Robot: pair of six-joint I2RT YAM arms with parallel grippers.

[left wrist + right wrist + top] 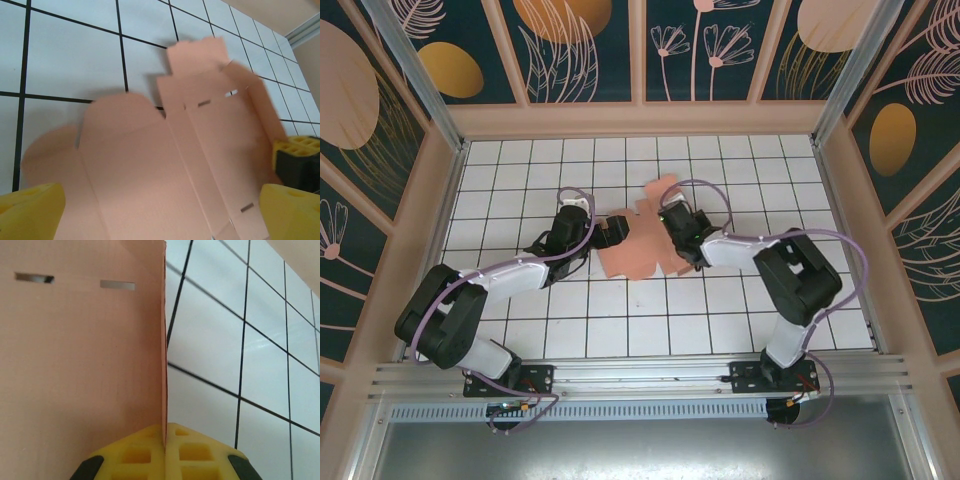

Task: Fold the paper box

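The paper box (638, 245) is a flat salmon-pink die-cut sheet with flaps, creases and small slots, partly lifted off the white tiled floor. My right gripper (670, 228) holds the sheet's right side. In the right wrist view its yellow fingers (145, 455) are shut on the sheet's thin edge (164, 390), and the panel (80, 365) stands upright to the left. My left gripper (614, 229) is at the sheet's left edge and is open. In the left wrist view its yellow fingertips (32, 210) stand wide apart, with the sheet (150, 165) spread between and beyond them.
White tiles with black grid lines (740, 170) cover the floor inside a wood-framed enclosure (640, 118) with patterned walls. The right gripper's yellow and black finger (300, 155) shows at the right of the left wrist view. A metal rail (640, 375) runs along the near edge.
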